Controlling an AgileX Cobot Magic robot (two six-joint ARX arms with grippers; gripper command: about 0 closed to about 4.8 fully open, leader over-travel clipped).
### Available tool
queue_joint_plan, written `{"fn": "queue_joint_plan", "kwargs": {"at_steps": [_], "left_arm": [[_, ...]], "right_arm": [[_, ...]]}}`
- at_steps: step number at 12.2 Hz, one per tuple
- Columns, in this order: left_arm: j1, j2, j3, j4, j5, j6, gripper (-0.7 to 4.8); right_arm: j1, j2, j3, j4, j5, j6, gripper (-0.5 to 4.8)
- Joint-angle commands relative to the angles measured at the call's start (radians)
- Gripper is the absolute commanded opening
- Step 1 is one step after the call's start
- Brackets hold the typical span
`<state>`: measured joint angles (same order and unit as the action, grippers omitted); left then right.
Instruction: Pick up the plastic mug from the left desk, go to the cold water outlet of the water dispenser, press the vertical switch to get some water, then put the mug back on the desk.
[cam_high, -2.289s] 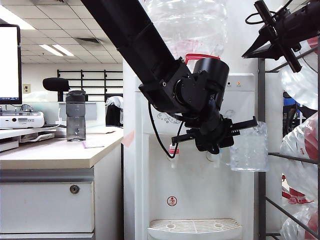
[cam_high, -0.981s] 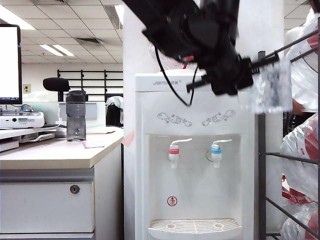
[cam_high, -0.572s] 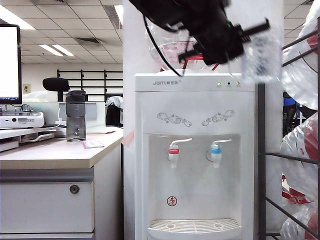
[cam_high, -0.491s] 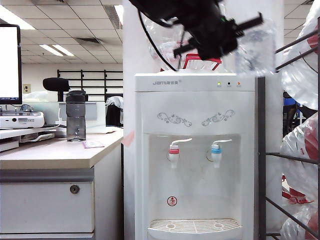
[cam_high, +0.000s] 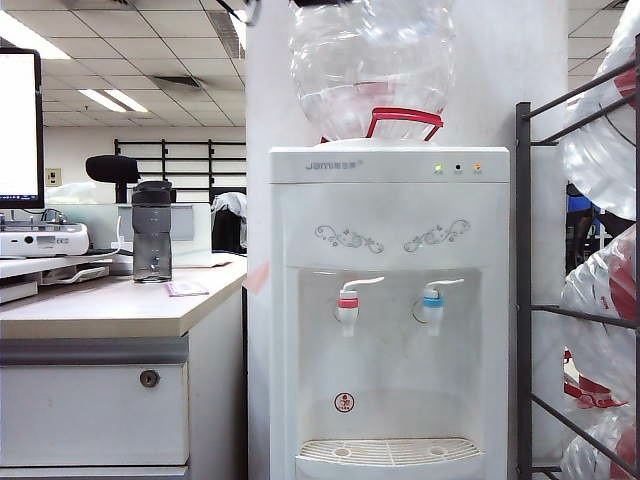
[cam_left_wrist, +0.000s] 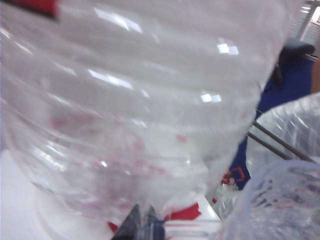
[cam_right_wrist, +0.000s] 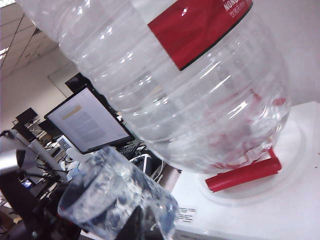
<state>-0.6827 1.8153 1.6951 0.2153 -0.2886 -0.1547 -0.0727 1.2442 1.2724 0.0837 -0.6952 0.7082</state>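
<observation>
The plastic mug (cam_left_wrist: 280, 200) is clear and crinkled, and it hangs high beside the big clear bottle (cam_left_wrist: 125, 100) on top of the water dispenser (cam_high: 390, 200). My left gripper (cam_left_wrist: 143, 225) is shut on the mug's thin handle. The right wrist view shows the mug (cam_right_wrist: 110, 200) just beyond my right gripper (cam_right_wrist: 152, 227), whose fingers sit together with nothing visible between them. Neither gripper nor the mug shows in the exterior view. Far below are the cold water outlet (cam_high: 432, 300) with its vertical switch (cam_high: 445, 284). The left desk (cam_high: 110, 310) stands to the left.
A red-collared tap (cam_high: 347, 303) sits beside the blue one, above the drip tray (cam_high: 390, 452). A dark grey bottle (cam_high: 151, 232) and a monitor (cam_high: 18, 130) are on the desk. A metal rack (cam_high: 522, 300) of water bottles stands right of the dispenser.
The left arm has lifted the mug from in front of the dispenser's top, up and leftward, out of the exterior view's upper edge.
</observation>
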Motion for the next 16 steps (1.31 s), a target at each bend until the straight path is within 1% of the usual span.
{"fn": "queue_joint_plan", "kwargs": {"at_steps": [1,2,3,5,6,7,8,9,10,11,12,14,16], "left_arm": [[0.107,-0.095,0.010,0.006,0.027,0.017,-0.07],[0.143,-0.104,0.010,-0.006,0.044,0.017,-0.07],[0.240,-0.108,0.009,-0.030,0.063,0.017,-0.07],[0.301,-0.108,-0.008,-0.020,0.066,0.016,-0.07],[0.345,-0.109,-0.070,0.014,0.068,0.006,-0.07],[0.360,-0.113,-0.125,0.062,0.067,0.008,-0.07],[0.362,-0.121,-0.358,0.273,0.008,0.007,-0.07],[0.450,-0.121,-0.500,0.408,-0.014,-0.033,-0.07],[0.491,-0.119,-0.533,0.417,-0.014,-0.041,-0.07],[0.524,-0.116,-0.566,0.435,-0.014,-0.048,-0.07],[0.555,0.012,-0.616,0.567,0.031,-0.047,-0.07],[0.562,0.088,-0.616,0.640,0.036,-0.048,-0.07],[0.586,0.160,-0.616,0.655,0.038,-0.055,-0.07]], "right_arm": [[0.000,-0.024,0.005,0.014,-0.015,-0.014,-0.05],[0.001,-0.029,0.005,0.008,-0.016,-0.056,-0.05],[0.005,-0.037,0.005,-0.039,-0.022,-0.137,-0.05],[0.005,-0.038,0.005,-0.048,-0.022,-0.137,-0.05],[0.005,-0.038,0.005,-0.050,-0.022,-0.145,-0.05],[0.005,-0.038,0.005,-0.050,-0.022,-0.150,-0.05],[0.005,-0.039,0.005,-0.050,-0.022,-0.163,-0.05],[0.007,-0.041,0.005,-0.051,-0.023,-0.167,-0.05],[0.014,-0.041,0.005,-0.051,-0.023,-0.196,-0.05],[0.020,-0.042,0.005,-0.054,-0.036,-0.249,-0.05],[0.031,-0.045,0.005,-0.055,-0.045,-0.271,-0.05],[0.030,-0.048,0.005,-0.058,-0.048,-0.271,-0.05],[0.031,-0.048,0.005,-0.058,-0.051,-0.271,-0.05]]}}
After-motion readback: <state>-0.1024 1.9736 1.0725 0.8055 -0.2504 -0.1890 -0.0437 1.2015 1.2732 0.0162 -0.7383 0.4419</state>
